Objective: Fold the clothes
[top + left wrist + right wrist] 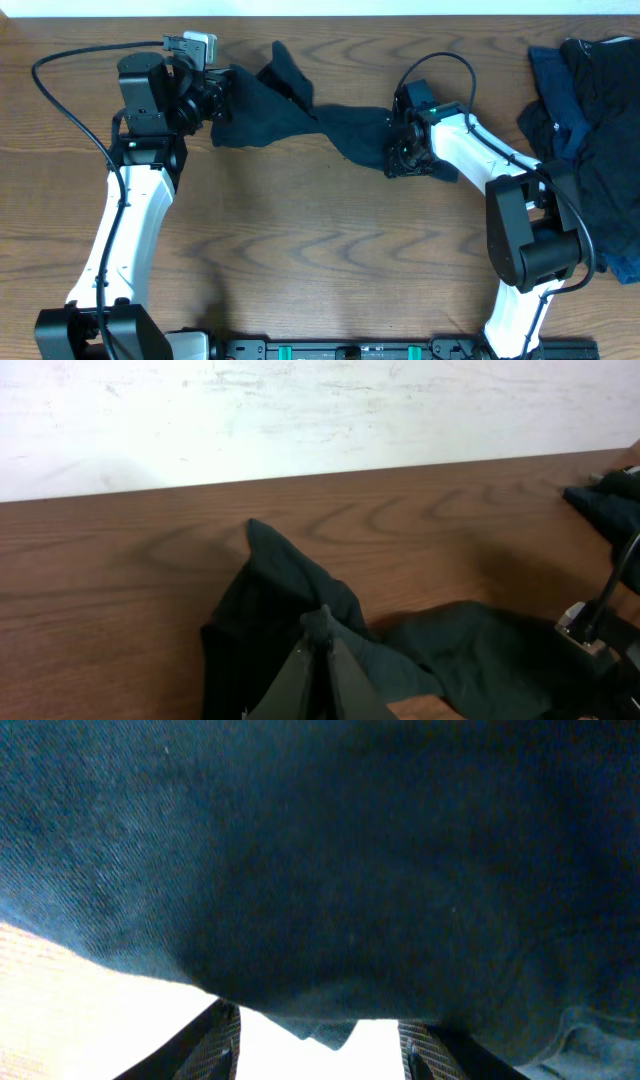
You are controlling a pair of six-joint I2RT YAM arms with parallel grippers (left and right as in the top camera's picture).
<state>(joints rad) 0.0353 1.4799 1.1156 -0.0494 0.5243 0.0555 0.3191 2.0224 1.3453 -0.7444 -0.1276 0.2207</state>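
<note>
I have one dark navy garment [300, 120] strung out along the far side of the worktop [300, 260], twisted and bunched in the middle, not lying flat. The left gripper [320, 628] is pressed together on a peak of its fabric at the left end, and the cloth rises to that pinch and falls away in folds on both sides. The right gripper [405, 150] sits at the other end of the same garment, buried in the fabric. From its wrist view I see its fingers [225, 1038] standing apart with cloth draped right across the lens, so I read it as spread, though I cannot tell whether any fabric lies between the tips. The pile of clothes [590, 110] waits well apart at the right edge of the worktop, crumpled and untouched. I judge this to be the spreading-out step, before any real fold: the piece has to lie flat first. The next move calls for a sure hold on the right end, at a corner or hem, not a wad from the middle, then both arms drawing apart evenly to take out the twist and lay the cloth down smooth. With my right view smothered, I would rely on the overhead view to place that grasp
</note>
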